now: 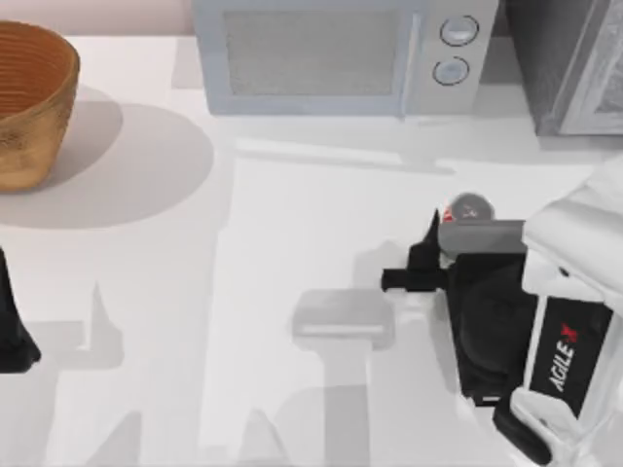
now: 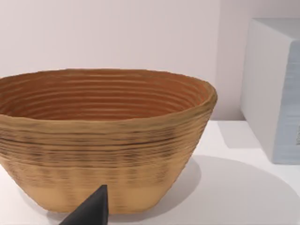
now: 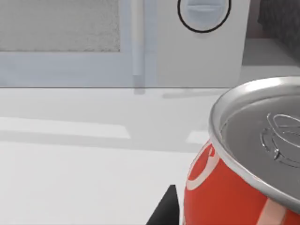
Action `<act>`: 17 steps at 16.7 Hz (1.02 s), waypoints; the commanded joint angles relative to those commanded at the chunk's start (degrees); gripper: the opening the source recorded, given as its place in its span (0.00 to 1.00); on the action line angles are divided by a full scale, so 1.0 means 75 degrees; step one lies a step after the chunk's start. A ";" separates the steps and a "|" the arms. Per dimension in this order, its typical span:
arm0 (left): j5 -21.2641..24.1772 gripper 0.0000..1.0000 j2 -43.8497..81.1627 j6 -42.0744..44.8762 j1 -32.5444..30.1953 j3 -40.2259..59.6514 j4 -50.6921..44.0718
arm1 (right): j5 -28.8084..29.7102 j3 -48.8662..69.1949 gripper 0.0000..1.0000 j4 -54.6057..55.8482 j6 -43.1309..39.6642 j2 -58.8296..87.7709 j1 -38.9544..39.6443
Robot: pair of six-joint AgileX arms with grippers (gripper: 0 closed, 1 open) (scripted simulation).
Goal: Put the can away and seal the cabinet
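Your right gripper (image 1: 428, 255) sits at the can (image 1: 469, 208), upright, short of the cabinet (image 1: 574, 58); grip state: cannot tell. Left arm parked near basket (image 1: 29, 97).

Basket (image 1: 29, 102) at the far left of the worktop (image 1: 273, 272), microwave (image 1: 341, 53) along the back edge at centre, just right of it the cabinet (image 1: 574, 63) in the far right corner. Can (image 1: 468, 209) upright on the worktop toward the right, in front of the microwave's knob end and the cabinet, well apart from both. Right hand (image 1: 428, 255) at the can's near side. Left hand (image 1: 12, 336) at the left edge, nearer than the basket.
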 joint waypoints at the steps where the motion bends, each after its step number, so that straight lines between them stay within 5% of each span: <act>1: 0.0000 1.00 0.0000 0.0000 0.0000 0.0000 0.0000 | 0.0004 -0.0010 0.00 0.0000 0.0007 -0.0012 0.0010; 6: 0.0000 1.00 0.0000 0.0000 0.0000 0.0000 0.0000 | 0.0010 0.0022 0.00 -0.0858 0.0112 -0.0869 -0.0024; 17: 0.0000 1.00 0.0000 0.0000 0.0000 0.0000 0.0000 | -0.0057 0.0215 0.00 -0.5472 0.0044 -0.5235 0.0024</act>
